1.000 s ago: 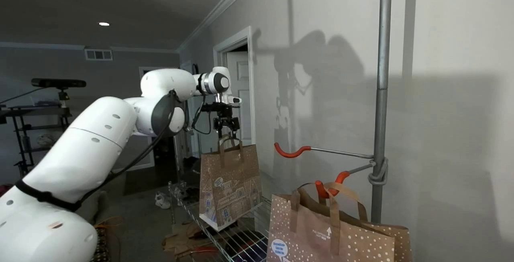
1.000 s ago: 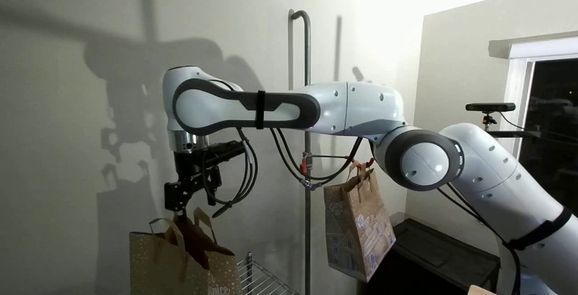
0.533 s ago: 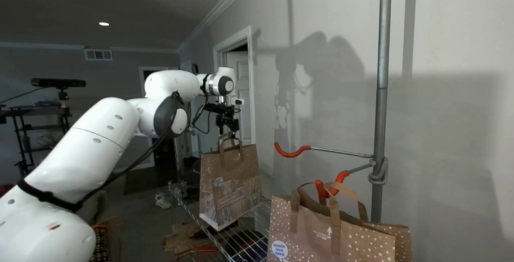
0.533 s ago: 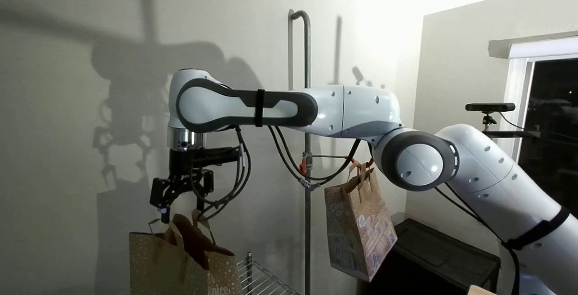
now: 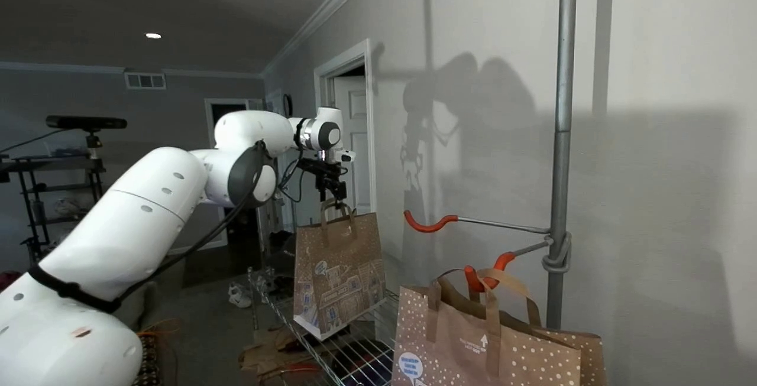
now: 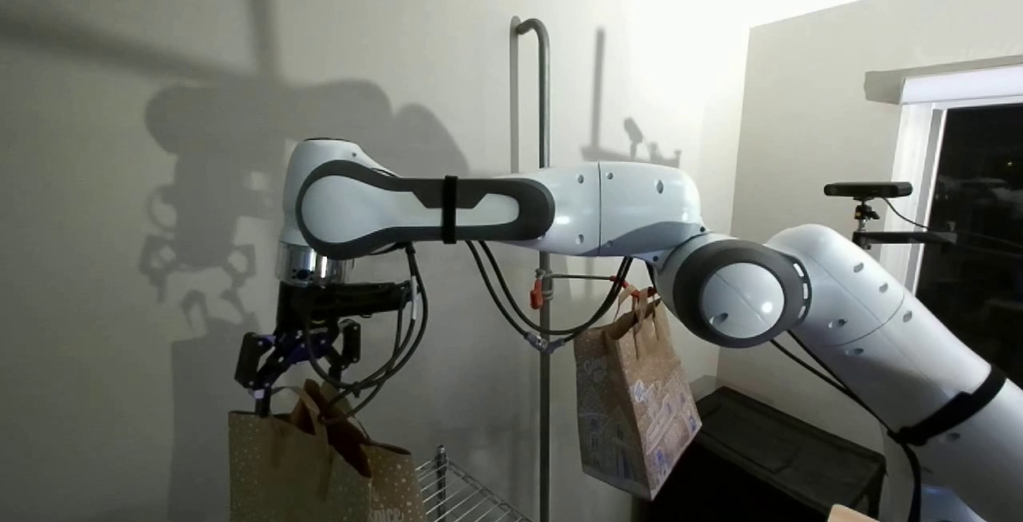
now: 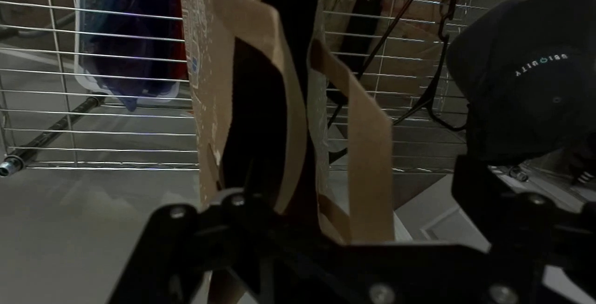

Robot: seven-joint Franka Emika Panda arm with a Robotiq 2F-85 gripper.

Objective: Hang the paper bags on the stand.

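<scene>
A brown paper bag (image 5: 340, 276) stands upright on the wire rack, also in an exterior view (image 6: 276, 466) and the wrist view (image 7: 212, 85). My gripper (image 6: 297, 400) is open, fingers spread, low at its loop handles; it also shows in an exterior view (image 5: 333, 201). In the wrist view, the near handle strap (image 7: 371, 173) lies between the spread fingers (image 7: 356, 187), and the other strap is by the left finger. A second paper bag (image 6: 631, 402) hangs from a hook of the stand (image 6: 544, 106), also in an exterior view (image 5: 473, 339). The stand's other orange hook (image 5: 430, 225) is bare.
The wire rack (image 6: 471, 498) carries a dark cap (image 7: 526, 76), dark glasses or straps (image 7: 437, 76) and a clear bin with blue contents (image 7: 130, 38). The wall is close behind. My forearm passes in front of the stand's pole. A dark chest (image 6: 787, 434) stands at the right.
My gripper has moved down around the bag's handles and turned, its fingers now showing wider apart in an exterior view. The arm is lower. Both bags have stayed in place.
</scene>
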